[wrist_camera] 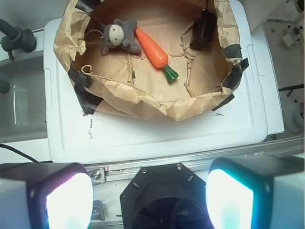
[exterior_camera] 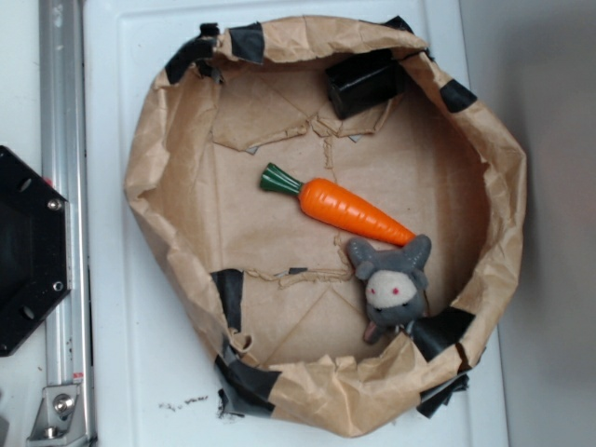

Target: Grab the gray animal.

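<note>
Gray animal [exterior_camera: 392, 284] lying horns toward carrot [exterior_camera: 343, 205] tip, feet tucked under paper wall [exterior_camera: 484, 140]; gripper [wrist_camera: 150, 200] fingers wide apart.

gripper [wrist_camera: 149, 191]: seen only in wrist view | fingers [wrist_camera: 52, 195]: two blurred pads at the bottom corners, glowing pale cyan and pink | jaws: spread wide apart, nothing between them | pose: raised, looking straight down | robot base [exterior_camera: 28, 251]: black, hexagonal, at the exterior view's left edge
</note>
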`<action>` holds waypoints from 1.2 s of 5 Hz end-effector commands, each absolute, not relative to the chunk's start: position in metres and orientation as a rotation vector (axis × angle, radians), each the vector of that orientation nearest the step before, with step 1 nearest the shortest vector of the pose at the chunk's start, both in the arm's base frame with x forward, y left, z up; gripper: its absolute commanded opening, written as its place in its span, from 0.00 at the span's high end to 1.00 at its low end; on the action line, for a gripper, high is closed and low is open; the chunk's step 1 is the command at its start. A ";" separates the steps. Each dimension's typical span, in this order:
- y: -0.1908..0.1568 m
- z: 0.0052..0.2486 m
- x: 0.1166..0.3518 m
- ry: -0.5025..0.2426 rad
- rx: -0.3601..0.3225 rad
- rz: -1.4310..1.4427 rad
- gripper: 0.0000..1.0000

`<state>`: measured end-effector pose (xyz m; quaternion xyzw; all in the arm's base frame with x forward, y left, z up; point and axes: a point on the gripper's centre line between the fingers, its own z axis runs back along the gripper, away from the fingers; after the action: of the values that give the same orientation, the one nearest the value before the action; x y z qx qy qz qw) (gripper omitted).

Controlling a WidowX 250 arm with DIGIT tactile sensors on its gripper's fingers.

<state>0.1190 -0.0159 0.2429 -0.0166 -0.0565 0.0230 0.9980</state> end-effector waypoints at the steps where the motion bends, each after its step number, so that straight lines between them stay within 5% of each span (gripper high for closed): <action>1: -0.016 0.243 0.119 -0.113 -0.033 0.046 0.00; 2: -0.002 0.221 0.150 -0.263 0.105 0.110 0.00; 3: -0.008 0.202 0.177 -0.197 0.061 -0.139 0.00; 4: -0.009 0.180 0.212 -0.226 0.098 -0.316 0.00; 5: -0.004 0.155 0.246 -0.176 0.078 -0.462 0.00; 6: -0.012 0.131 0.276 -0.328 0.077 -0.566 0.00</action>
<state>0.2721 -0.0107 0.1203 0.0275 -0.1455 -0.2894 0.9457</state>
